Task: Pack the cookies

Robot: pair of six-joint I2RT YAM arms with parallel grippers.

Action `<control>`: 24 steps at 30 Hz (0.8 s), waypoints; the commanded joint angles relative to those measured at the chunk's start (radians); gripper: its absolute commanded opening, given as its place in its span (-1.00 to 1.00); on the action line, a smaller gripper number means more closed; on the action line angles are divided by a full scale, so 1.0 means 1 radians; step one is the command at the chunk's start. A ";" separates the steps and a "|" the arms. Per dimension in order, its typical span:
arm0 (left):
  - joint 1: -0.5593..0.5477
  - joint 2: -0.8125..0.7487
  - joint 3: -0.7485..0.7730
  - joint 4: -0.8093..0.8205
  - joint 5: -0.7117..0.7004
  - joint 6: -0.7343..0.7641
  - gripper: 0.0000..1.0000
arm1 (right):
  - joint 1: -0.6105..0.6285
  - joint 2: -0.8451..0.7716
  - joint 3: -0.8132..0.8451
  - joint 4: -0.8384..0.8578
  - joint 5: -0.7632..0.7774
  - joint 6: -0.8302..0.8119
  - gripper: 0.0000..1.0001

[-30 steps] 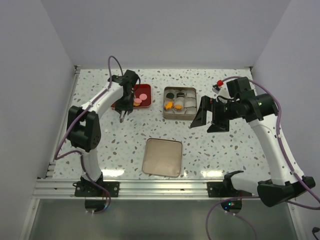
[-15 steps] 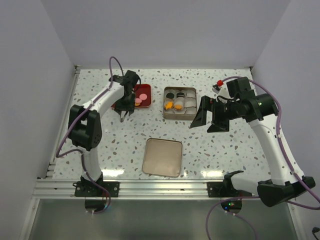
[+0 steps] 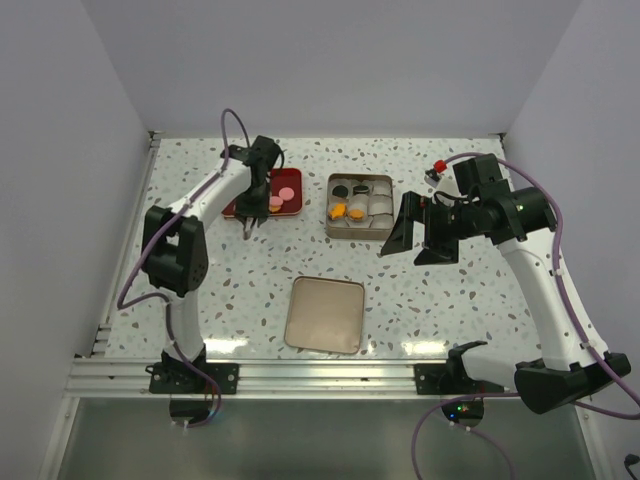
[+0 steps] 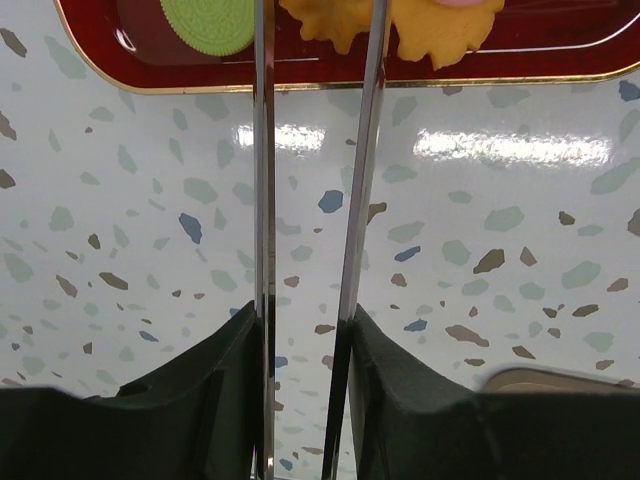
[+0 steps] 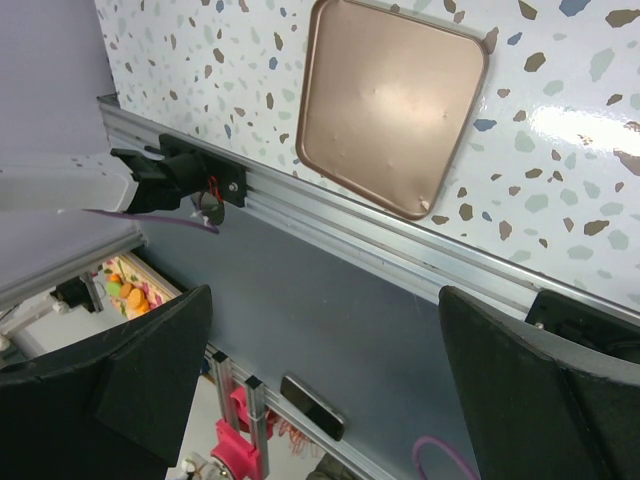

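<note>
Left arm nudged farther, toward red tray (image 3: 297, 212). Left gripper (image 3: 250, 220) now at tray's near edge, thin fingers (image 4: 263, 180) narrowly parted, nothing between them, aimed at orange cookie (image 4: 445, 25), likely lining up next pick. Green cookie (image 4: 208, 22) just left. Remaining cookies (image 3: 280, 197) in tray; several already in tin (image 3: 360, 177), right of tray. Right gripper (image 3: 418, 240) spread wide, empty, parked right of tin, leaving it free. Lid (image 3: 325, 315) lies near, probably for closing.

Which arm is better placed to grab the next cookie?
Left. The left gripper hangs at the rim of the red tray, fingers aimed at an orange cookie; the right gripper is off beside the tin.
</note>
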 commanded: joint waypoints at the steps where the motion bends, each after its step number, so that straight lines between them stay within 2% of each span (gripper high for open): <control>1: 0.009 0.016 0.091 -0.030 -0.005 0.011 -0.32 | 0.006 0.009 0.003 0.003 -0.004 -0.017 0.97; 10: 0.009 0.079 0.321 -0.103 -0.010 0.016 -0.35 | 0.004 0.009 0.005 0.004 -0.002 -0.018 0.97; 16: -0.006 0.075 0.422 -0.074 0.085 -0.006 -0.42 | 0.006 0.009 0.003 0.006 -0.004 -0.017 0.97; 21: -0.089 0.093 0.535 -0.022 0.140 0.004 -0.42 | 0.004 0.009 0.003 0.004 0.000 -0.017 0.97; 24: -0.147 0.107 0.551 0.034 0.179 -0.003 -0.39 | 0.004 0.005 0.000 0.003 0.000 -0.015 0.97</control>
